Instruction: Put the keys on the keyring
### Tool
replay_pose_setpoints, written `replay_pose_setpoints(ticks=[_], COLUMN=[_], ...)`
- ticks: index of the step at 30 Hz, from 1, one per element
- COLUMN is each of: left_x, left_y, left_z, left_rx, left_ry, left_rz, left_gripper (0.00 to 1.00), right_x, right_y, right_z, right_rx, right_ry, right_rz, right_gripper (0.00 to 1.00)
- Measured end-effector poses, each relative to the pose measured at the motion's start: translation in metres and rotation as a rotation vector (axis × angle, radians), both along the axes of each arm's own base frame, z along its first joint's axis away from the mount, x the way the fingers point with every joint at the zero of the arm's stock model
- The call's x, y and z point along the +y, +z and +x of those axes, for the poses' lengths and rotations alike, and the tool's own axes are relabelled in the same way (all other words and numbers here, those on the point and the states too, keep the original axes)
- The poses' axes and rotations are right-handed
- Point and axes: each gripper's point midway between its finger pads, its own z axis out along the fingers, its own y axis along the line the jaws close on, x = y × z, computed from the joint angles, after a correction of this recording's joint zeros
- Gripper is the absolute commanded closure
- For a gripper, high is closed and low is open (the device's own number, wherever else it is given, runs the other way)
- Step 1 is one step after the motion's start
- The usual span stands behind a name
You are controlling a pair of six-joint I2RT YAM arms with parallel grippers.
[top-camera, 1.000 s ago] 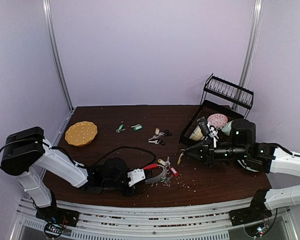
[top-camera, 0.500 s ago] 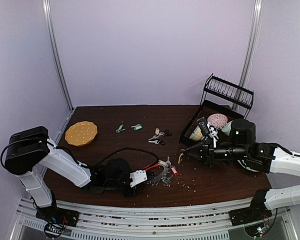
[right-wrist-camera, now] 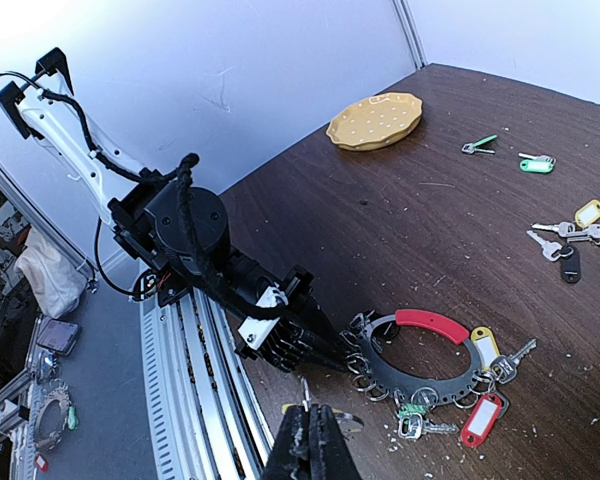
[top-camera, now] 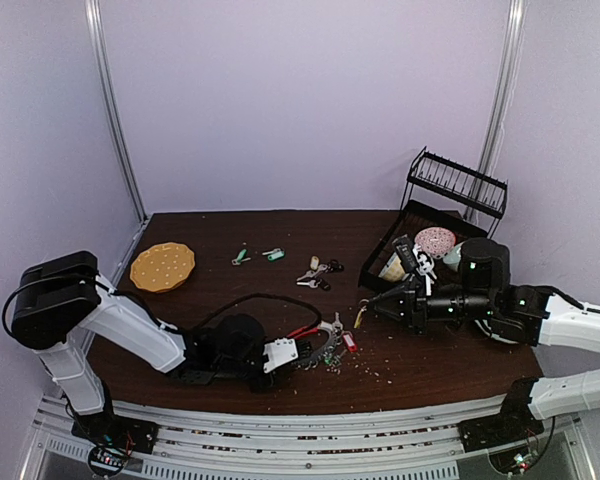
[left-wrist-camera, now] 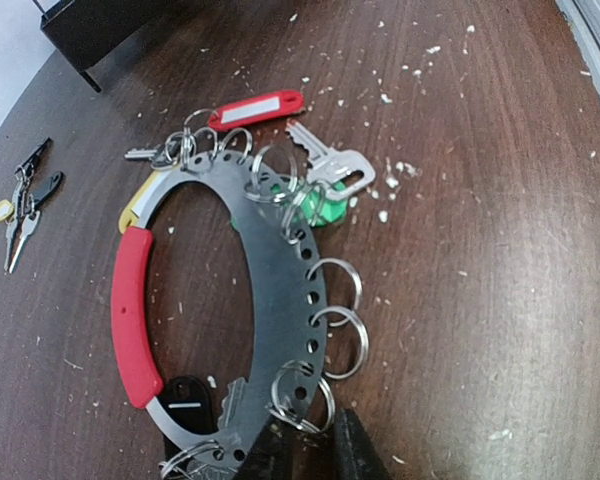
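Observation:
The keyring [left-wrist-camera: 280,260] lies flat on the table, a red arc joined to a grey perforated band with several split rings. Keys with red [left-wrist-camera: 255,108], green and yellow tags and a silver key [left-wrist-camera: 325,165] hang on its far side. My left gripper [left-wrist-camera: 310,445] is closed on a split ring at the keyring's near end. In the top view it [top-camera: 300,352] touches the keyring [top-camera: 320,345]. My right gripper [right-wrist-camera: 308,415] is shut on a yellow-tagged key [right-wrist-camera: 342,421] and holds it above the table, right of the keyring [right-wrist-camera: 420,355]. In the top view this gripper [top-camera: 364,310] hovers.
A yellow plate [top-camera: 162,266] sits at the back left. Two green-tagged keys [top-camera: 242,256] and a small bunch with black-headed keys [top-camera: 320,272] lie mid-table. A black dish rack [top-camera: 440,215] with a bowl stands at the back right. White crumbs are scattered around the keyring.
My left gripper has pushed a little to the right with the keyring. The right gripper with its key has barely moved.

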Motion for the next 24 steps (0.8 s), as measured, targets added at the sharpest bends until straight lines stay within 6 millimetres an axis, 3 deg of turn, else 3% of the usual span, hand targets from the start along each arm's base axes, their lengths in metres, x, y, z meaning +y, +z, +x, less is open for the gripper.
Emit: replay_pose_setpoints(ticks=[11,24], left_x=[-0.009,-0.006], left_y=[0.007,0.001], left_z=[0.004,0.01], left_rx=[0.0,-0.02], left_ry=[0.001,0.025], left_rz=[-0.015,0.021], left_gripper=[0.98,0.83], right_x=[0.0,0.0], right_y=[0.0,0.0], right_z=[0.0,0.001], right_rx=[-0.001,-0.001], right_ry=[-0.002,-0.004], right_rz=[-0.001,-0.001], right_gripper=[1.0,1.0])
